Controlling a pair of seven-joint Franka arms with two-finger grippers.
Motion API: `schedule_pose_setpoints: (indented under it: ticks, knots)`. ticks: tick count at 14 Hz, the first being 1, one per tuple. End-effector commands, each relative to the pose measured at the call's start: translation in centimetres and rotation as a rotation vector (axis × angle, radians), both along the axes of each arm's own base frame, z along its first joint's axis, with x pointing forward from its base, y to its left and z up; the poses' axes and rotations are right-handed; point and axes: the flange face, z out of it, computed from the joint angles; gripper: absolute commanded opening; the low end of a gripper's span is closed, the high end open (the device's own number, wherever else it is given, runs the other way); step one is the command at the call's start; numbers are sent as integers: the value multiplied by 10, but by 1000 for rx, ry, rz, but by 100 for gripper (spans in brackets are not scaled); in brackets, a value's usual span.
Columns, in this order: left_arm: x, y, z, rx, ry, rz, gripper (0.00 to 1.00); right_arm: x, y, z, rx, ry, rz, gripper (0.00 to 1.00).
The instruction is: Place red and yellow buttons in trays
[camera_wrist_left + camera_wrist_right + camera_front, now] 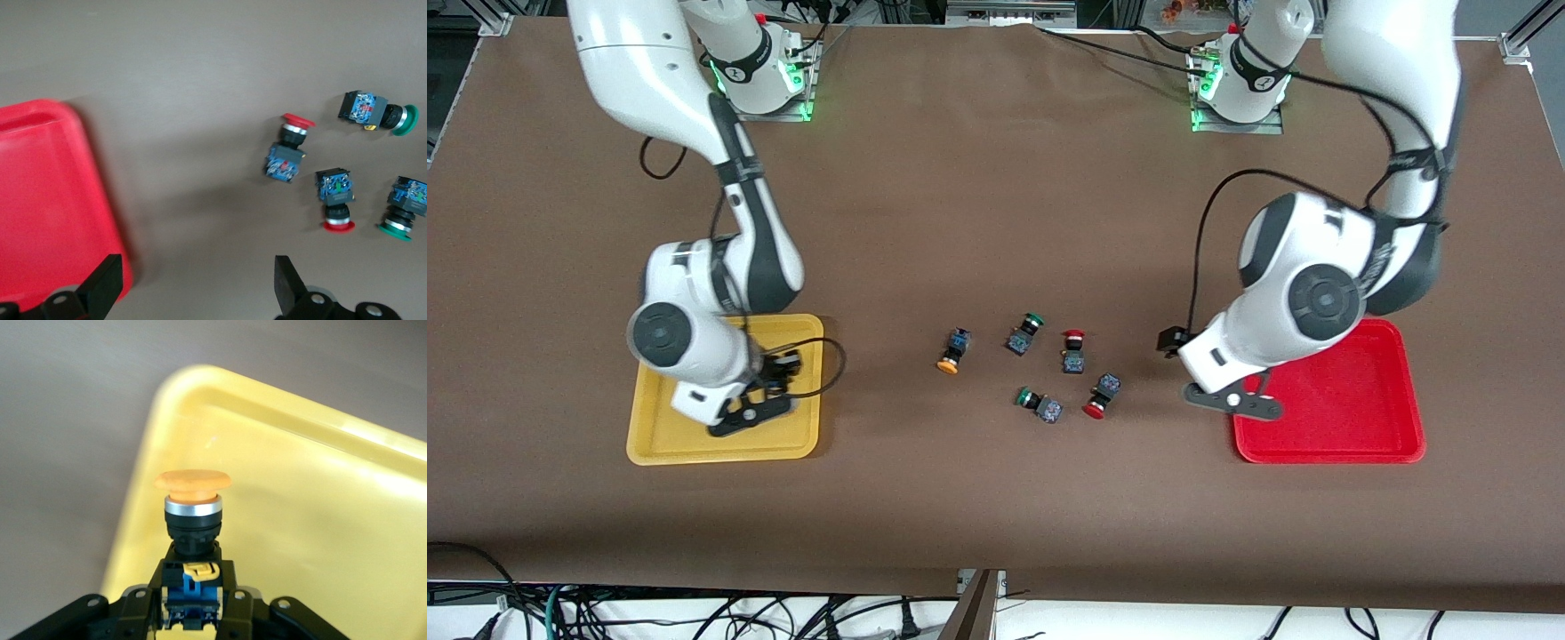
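Note:
My right gripper [192, 613] is shut on the blue body of a yellow button [192, 513], held cap outward over the yellow tray [300, 507]. In the front view that gripper [760, 404] hangs over the yellow tray [694, 444]. A second yellow button [953, 351] lies mid-table. Two red buttons [1073, 348] [1101, 396] lie nearer the red tray [1352, 400]. My left gripper [1232, 400] is open and holds nothing, over the table at that tray's edge. Its wrist view shows the gripper [198, 287], the red tray [47, 200] and both red buttons [290, 147] [337, 200].
Two green-capped switches [1025, 332] [1039, 403] lie among the red and yellow ones; they also show in the left wrist view [377, 112] [403, 207]. Brown cloth covers the table. Cables hang below the table's front edge.

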Motion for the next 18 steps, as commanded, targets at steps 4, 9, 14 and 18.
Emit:
schedule_pose_setpoints:
  ticks: [4, 9, 14, 18]
  knots:
    - [12, -36, -70, -44, -46, -212, 100, 3, -66, -45, -3, 40, 10, 73]
    - [12, -58, -104, -53, -107, -240, 100, 5, 3, -6, 99, 51, -69, 85]
    - [10, -67, -136, -58, -141, -259, 100, -20, 134, 4, 129, 54, -285, 84]
    - [8, -69, -149, -62, -146, -310, 100, -42, 214, -18, 261, 62, -495, 85]
